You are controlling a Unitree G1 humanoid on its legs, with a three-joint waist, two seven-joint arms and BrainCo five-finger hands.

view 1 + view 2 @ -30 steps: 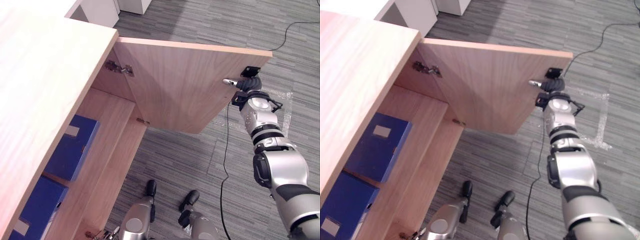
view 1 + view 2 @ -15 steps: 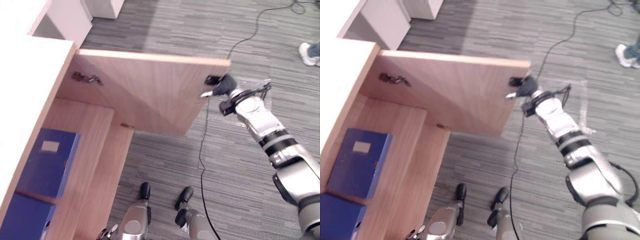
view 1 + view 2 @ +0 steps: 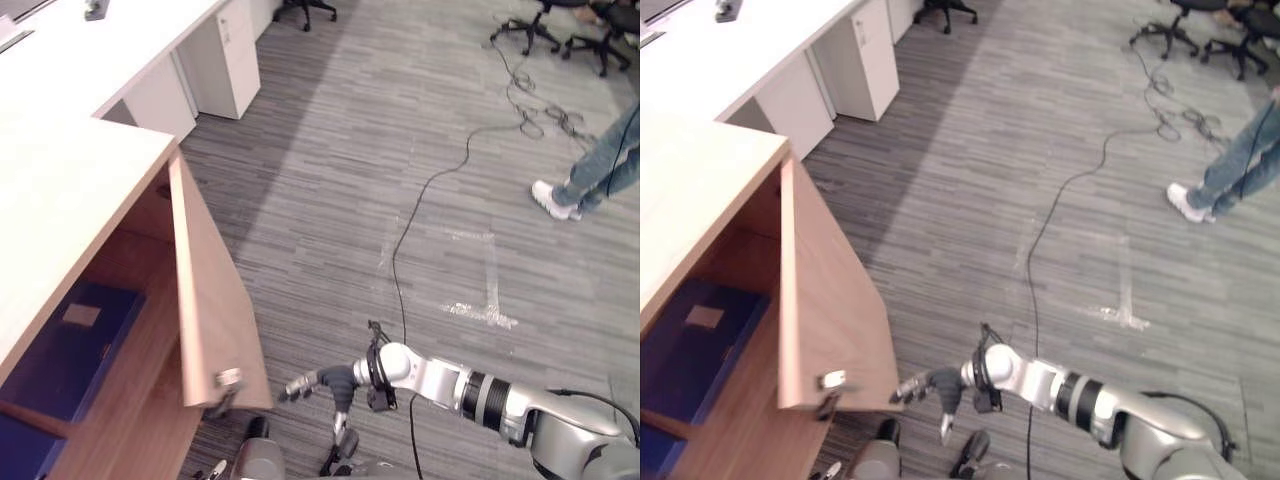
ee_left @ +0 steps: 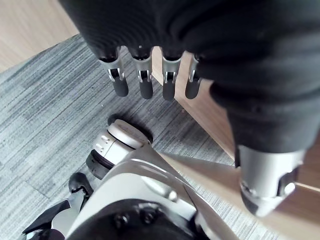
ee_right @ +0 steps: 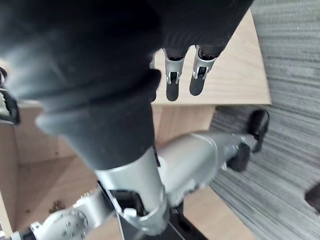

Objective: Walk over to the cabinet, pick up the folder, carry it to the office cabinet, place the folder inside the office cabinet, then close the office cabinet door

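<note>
The wooden office cabinet stands at the left, and its door is swung most of the way in, edge-on to me. A blue folder lies on the shelf inside, with a second blue folder below it. My right hand reaches low by the door's outer face, near its lower free corner, fingers straight and holding nothing. A small metal fitting shows on that corner. My left hand hangs idle beside the cabinet, fingers relaxed and empty.
White desks with drawer units stand at the back left. Office chairs are at the far right, and a person's leg and white shoe stand on the grey carpet. White tape marks cross the floor.
The camera has shifted. The door has swung from wide open to nearly edge-on toward the cabinet. My right hand has moved from the door's far edge down and in, following its outer side.
</note>
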